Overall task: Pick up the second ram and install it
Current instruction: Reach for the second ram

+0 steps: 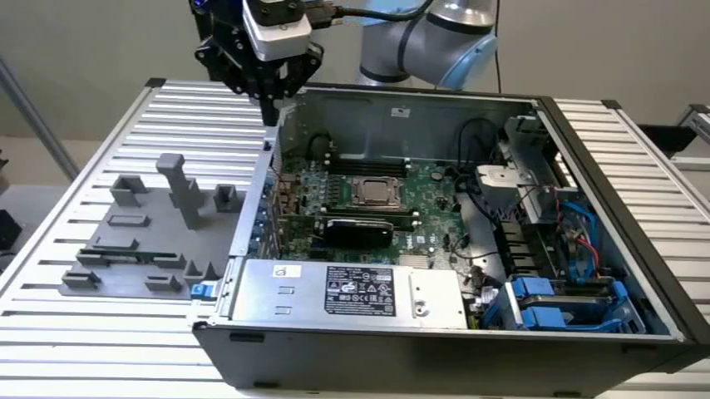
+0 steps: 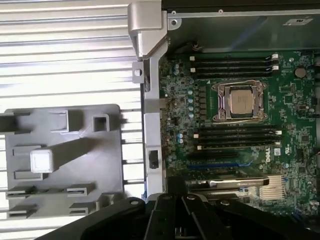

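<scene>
The second ram (image 1: 125,255) is a thin dark-green stick lying in a slot of the grey holder (image 1: 122,220) on the table, at the exterior view's left of the open computer case (image 1: 577,191). In the wrist view the ram (image 2: 50,190) shows as a dark strip in the holder (image 2: 65,150). My gripper (image 1: 271,115) hangs high over the case's far left wall, its fingers drawn together with nothing between them. It is well away from the ram. The motherboard (image 2: 180,100) carries long black memory slots (image 2: 235,137) on both sides of the processor (image 2: 239,101).
A grey power supply (image 1: 344,291) fills the case's near side. A black block-shaped card (image 1: 355,229) sits mid-board. Cables and blue drive bays (image 1: 554,303) crowd the exterior view's right. The holder has a tall grey post (image 1: 183,187). The table is ribbed metal (image 1: 111,349).
</scene>
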{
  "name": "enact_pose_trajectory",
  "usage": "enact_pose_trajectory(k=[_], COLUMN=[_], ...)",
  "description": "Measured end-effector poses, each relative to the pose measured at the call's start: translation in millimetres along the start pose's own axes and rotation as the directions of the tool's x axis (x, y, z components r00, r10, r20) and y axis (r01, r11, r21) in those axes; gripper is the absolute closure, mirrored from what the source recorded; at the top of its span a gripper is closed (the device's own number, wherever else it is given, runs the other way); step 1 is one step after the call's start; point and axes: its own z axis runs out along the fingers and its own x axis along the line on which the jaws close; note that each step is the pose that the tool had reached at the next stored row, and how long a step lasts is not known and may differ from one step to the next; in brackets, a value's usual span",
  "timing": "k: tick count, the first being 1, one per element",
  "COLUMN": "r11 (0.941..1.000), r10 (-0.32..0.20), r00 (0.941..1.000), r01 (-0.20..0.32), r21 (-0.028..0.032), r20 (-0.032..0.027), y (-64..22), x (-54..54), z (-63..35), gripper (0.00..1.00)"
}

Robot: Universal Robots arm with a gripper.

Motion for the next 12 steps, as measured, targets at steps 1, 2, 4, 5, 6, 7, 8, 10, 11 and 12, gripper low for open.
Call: enact_pose_trajectory(k=[1, 2, 4, 5, 6, 7, 8, 10, 11, 12], r11=[1.0000, 1.0000, 1.0000, 1.0000, 1.0000, 1.0000, 1.0000, 1.0000, 1.0000, 1.0000], r10=[0.000, 0.000, 0.000, 0.000, 0.000, 0.000, 0.000, 0.000, 0.000, 0.000], r00=[1.0000, 1.0000, 1.0000, 1.0000, 1.0000, 1.0000, 1.0000, 1.0000, 1.0000, 1.0000], r01=[0.000, 0.000, 0.000, 0.000, 0.000, 0.000, 0.000, 0.000, 0.000, 0.000], r21=[-0.0001, 0.0000, -0.0001, -0.0001, -0.0001, -0.0001, -0.0001, -0.0002, -0.0002, -0.0001], r20=[0.0002, 0.0004, 0.0008, 0.0010, 0.0012, 0.0014, 0.0015, 0.0018, 0.0019, 0.0019], y=[-0.8, -1.7, -3.3, -4.2, -5.1, -6.0, -6.9, -8.6, -9.5, -10.4], x=[4.6, 9.0, 17.9, 22.4, 26.8, 31.4, 36.1, 45.1, 49.5, 53.9], z=[-0.1, -0.3, -0.6, -0.7, -0.9, -1.1, -1.2, -1.4, -1.5, -1.6], gripper=[1.00, 1.00, 1.00, 1.00, 1.00, 1.00, 1.00, 1.00, 1.00, 1.00])
